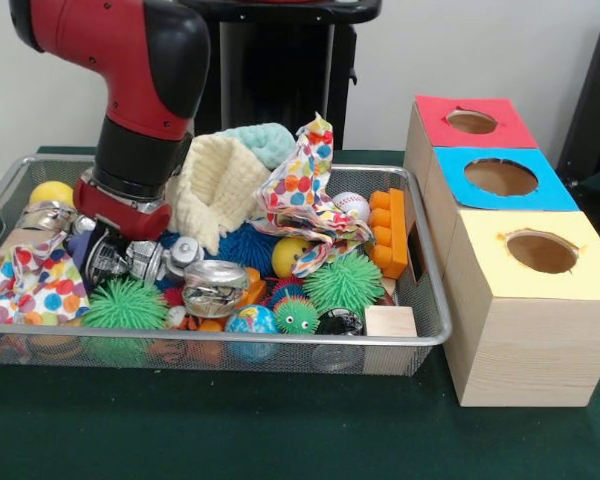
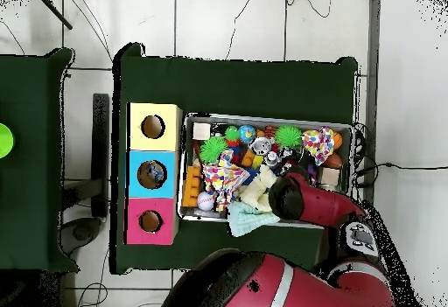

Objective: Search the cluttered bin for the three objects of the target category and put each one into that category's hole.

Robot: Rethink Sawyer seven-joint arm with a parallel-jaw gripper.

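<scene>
One pair of fingers point(image 1: 108, 255) sits deep in the bin point(image 1: 230, 338); open or closed, I cannot tell. The blue hole point(image 1: 500, 177) lies well apart from them, beyond the bin's other end.

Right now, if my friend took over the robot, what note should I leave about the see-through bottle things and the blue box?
Gripper: down inside the wide silver wire-mesh bin, at the end farthest from the boxes. Whether it is open or shut cannot be told.
Job's things: one wrinkly glinting see-through piece lies right beside the gripper among the toys. The others are not clearly seen.
Round hole in the blue paper top of the pale wooden box: middle of three boxes beside the bin.
Done: at least one piece seems to be in the hole.
Left: probably lift that piece, drop it in the blue hole, then search for the rest.
</scene>
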